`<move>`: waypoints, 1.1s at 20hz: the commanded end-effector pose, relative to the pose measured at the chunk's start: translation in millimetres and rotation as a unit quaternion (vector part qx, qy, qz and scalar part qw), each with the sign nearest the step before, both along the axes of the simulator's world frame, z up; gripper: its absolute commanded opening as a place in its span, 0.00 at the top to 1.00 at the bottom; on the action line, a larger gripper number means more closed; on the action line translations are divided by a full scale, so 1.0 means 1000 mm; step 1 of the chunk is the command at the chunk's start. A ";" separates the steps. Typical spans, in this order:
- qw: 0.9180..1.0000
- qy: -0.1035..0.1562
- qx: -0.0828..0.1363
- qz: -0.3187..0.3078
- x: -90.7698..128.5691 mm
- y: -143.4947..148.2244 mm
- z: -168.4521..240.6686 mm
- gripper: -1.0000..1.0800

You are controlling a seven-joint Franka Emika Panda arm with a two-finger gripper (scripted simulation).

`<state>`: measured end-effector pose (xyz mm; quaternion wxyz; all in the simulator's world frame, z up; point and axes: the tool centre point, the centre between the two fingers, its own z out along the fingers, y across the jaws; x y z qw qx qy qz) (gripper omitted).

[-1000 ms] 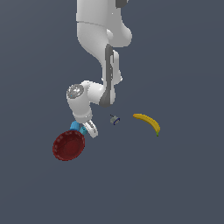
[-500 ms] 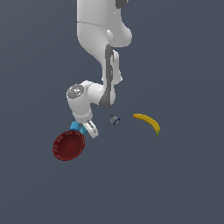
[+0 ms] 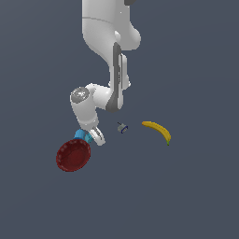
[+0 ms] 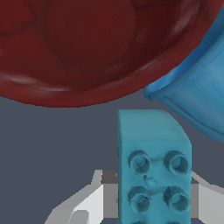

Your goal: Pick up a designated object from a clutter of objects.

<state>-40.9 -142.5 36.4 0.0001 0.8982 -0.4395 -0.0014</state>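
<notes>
The designated object, a small teal brick (image 4: 153, 170) with round studs facing the camera, fills the wrist view's middle. My gripper (image 4: 153, 199) is shut on it, one white finger (image 4: 83, 205) pressed against each side. Just beyond it lie the dark red bowl (image 4: 96, 43) and a smooth bright-blue piece (image 4: 197, 92). In the exterior view the gripper (image 3: 95, 137) is low, beside the bowl (image 3: 73, 155), with the bright-blue piece (image 3: 81, 136) next to it. The brick itself is hidden there by the hand.
A yellow banana (image 3: 158, 130) lies toward the exterior view's right. A tiny grey-and-blue item (image 3: 122, 127) sits between it and the arm. Everything rests on a plain dark grey floor.
</notes>
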 end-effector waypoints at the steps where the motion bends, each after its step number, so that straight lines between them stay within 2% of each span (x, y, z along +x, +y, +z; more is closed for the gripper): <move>1: 1.000 -0.002 0.000 0.000 0.002 0.001 0.012 1.00; 9: 1.000 -0.001 0.000 -0.001 0.008 0.006 0.071 1.00; 22: 1.000 -0.001 -0.002 -0.002 0.023 0.016 0.205 1.00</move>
